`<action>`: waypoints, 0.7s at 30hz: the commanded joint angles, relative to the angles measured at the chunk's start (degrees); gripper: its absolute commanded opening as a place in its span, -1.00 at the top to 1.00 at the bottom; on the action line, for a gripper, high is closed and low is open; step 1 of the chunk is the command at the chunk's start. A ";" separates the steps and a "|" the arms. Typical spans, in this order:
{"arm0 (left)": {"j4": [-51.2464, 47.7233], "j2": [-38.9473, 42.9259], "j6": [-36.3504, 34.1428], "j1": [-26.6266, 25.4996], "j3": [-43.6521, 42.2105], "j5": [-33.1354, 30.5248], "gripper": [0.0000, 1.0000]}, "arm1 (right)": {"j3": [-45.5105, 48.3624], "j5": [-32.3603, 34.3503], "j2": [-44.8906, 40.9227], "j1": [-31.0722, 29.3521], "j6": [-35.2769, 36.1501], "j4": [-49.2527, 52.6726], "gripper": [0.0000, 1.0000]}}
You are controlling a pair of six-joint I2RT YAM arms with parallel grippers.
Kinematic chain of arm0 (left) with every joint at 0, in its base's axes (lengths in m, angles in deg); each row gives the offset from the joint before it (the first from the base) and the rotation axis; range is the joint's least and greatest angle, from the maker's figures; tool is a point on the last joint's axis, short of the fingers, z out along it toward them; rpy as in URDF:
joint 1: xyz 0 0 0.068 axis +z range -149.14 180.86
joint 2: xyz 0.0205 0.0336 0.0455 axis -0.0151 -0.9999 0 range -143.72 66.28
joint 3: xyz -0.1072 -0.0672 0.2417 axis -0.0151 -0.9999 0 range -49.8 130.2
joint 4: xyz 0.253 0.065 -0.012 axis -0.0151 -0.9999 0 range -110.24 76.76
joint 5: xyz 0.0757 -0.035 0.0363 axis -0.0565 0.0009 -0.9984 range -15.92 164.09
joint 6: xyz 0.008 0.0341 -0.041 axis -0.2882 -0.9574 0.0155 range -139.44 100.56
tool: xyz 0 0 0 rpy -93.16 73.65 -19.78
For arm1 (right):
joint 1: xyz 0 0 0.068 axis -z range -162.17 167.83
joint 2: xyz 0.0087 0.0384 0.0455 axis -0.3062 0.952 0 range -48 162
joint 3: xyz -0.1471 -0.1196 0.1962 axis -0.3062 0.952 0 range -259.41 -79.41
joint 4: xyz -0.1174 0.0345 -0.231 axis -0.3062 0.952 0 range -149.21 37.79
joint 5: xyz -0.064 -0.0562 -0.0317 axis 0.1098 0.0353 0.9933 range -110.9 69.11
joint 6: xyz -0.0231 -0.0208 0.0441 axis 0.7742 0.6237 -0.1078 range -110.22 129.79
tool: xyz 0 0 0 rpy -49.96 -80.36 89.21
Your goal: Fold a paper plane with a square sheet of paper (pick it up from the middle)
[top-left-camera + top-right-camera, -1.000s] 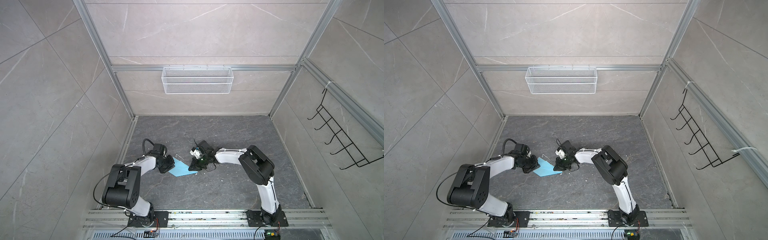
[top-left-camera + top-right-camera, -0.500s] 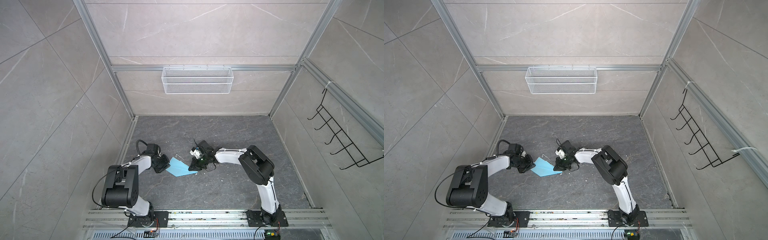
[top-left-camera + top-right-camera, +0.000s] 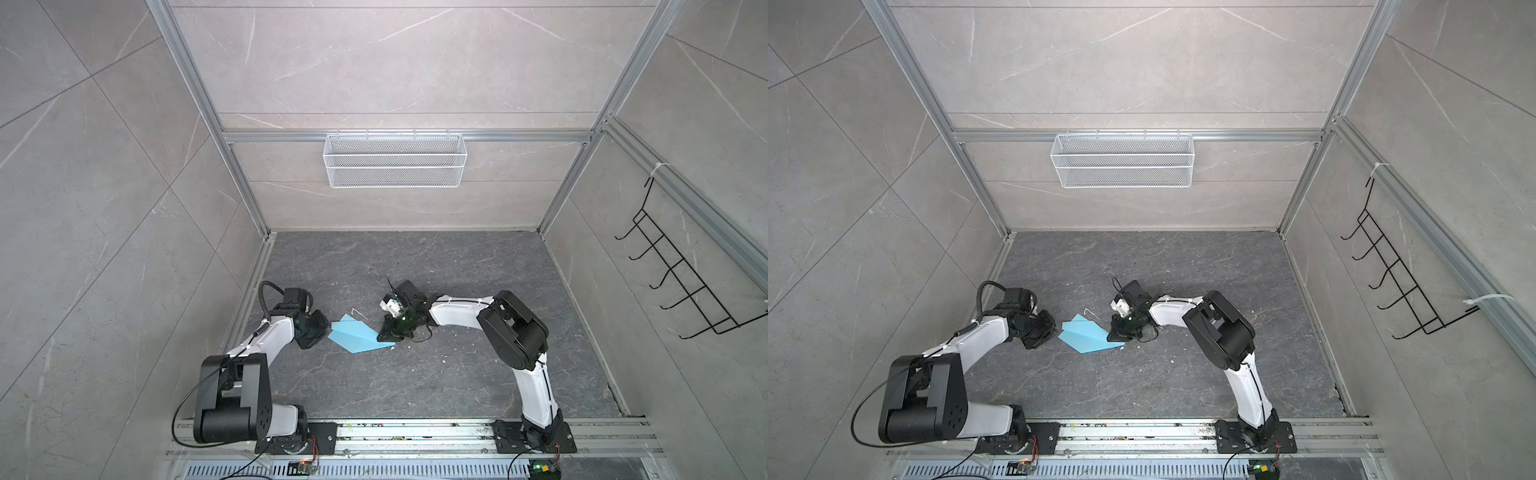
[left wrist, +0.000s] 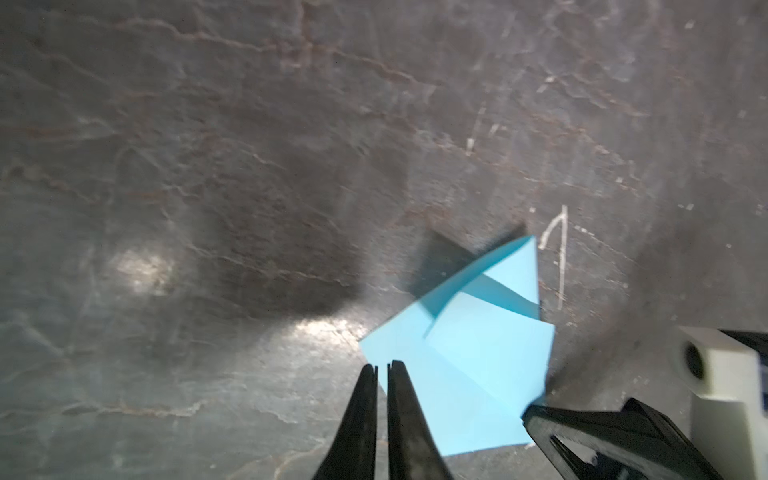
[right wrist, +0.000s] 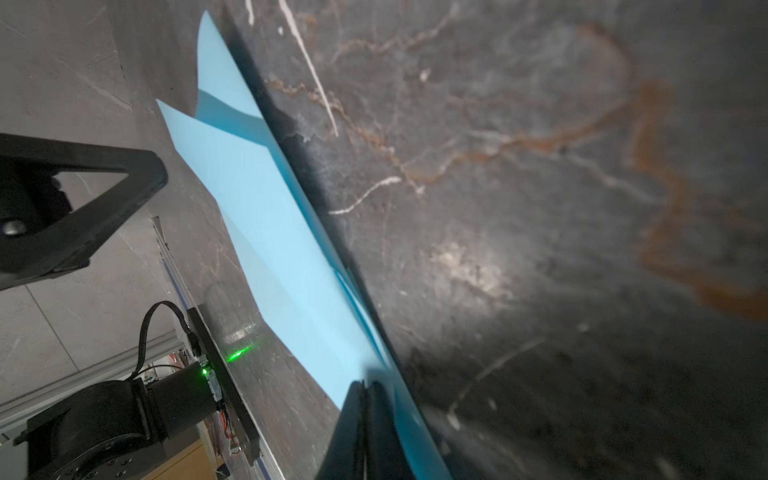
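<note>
The light-blue sheet of paper lies on the dark floor, folded into a broad pointed dart with one flap standing up at the back. My right gripper is shut, and its tips rest on the paper's pointed right end. The paper stretches away from those tips. My left gripper sits at the paper's left corner. Its jaws are shut to a thin slit with nothing between them.
A white wire basket hangs on the back wall and a black hook rack on the right wall. White scratches and small crumbs mark the floor by the paper. The aluminium base rail runs along the front.
My left gripper has drawn back leftward off the paper's left corner, which now shows whole. The right gripper has stayed on the pointed end.
</note>
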 commanded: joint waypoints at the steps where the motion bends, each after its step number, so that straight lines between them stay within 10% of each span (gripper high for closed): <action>1: -0.71 3.43 0.47 -4.26 1.83 2.47 0.73 | 1.04 5.05 3.60 0.44 0.79 7.47 0.83; 11: 3.15 -7.83 3.24 -20.63 6.95 1.92 0.76 | 0.34 4.38 3.51 0.42 1.92 8.02 0.82; 21: 5.51 -14.22 5.52 -22.04 7.56 0.15 0.84 | -0.35 3.43 3.12 0.37 2.60 8.04 0.83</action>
